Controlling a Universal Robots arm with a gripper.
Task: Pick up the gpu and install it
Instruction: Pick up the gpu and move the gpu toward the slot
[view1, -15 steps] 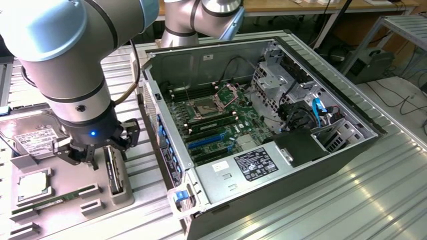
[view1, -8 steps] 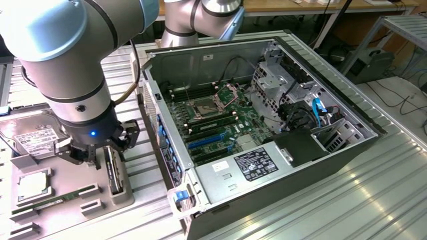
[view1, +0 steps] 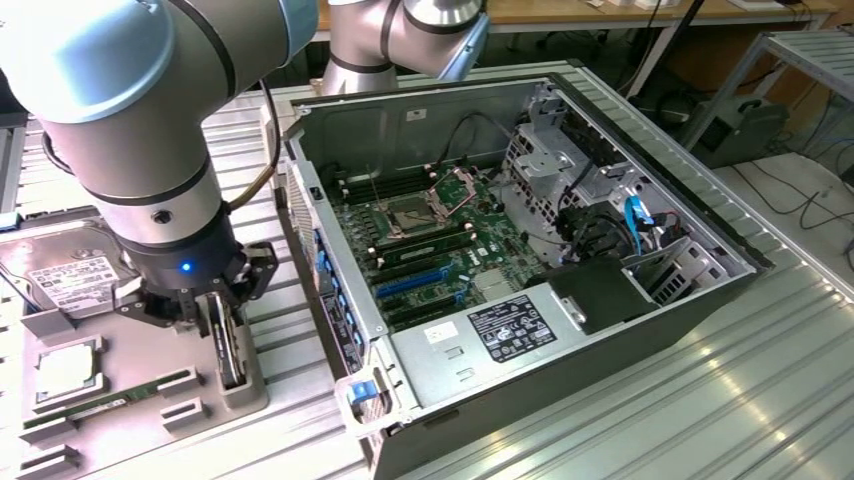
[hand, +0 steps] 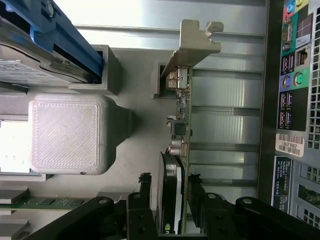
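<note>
The gpu (view1: 231, 352) stands on its edge in a slot of the grey parts holder (view1: 247, 395), to the exterior view's left of the open computer case (view1: 400, 440). My gripper (view1: 222, 322) is lowered over it. In the wrist view the gpu (hand: 182, 115) runs away from the camera, with its silver bracket (hand: 192, 42) at the far end and the fan housing (hand: 169, 200) near the jaws. My gripper (hand: 170, 181) straddles the card with one black finger (hand: 146, 182) on each side. It is partly closed around the card.
The case lies on its side with the motherboard (view1: 427, 240) and blue expansion slots (view1: 407, 285) exposed. On the holder lie a hard drive (view1: 74, 280), a CPU (view1: 67, 370) and a green RAM stick (view1: 114, 395). The case's rear port panel (hand: 295, 100) is close beside the card.
</note>
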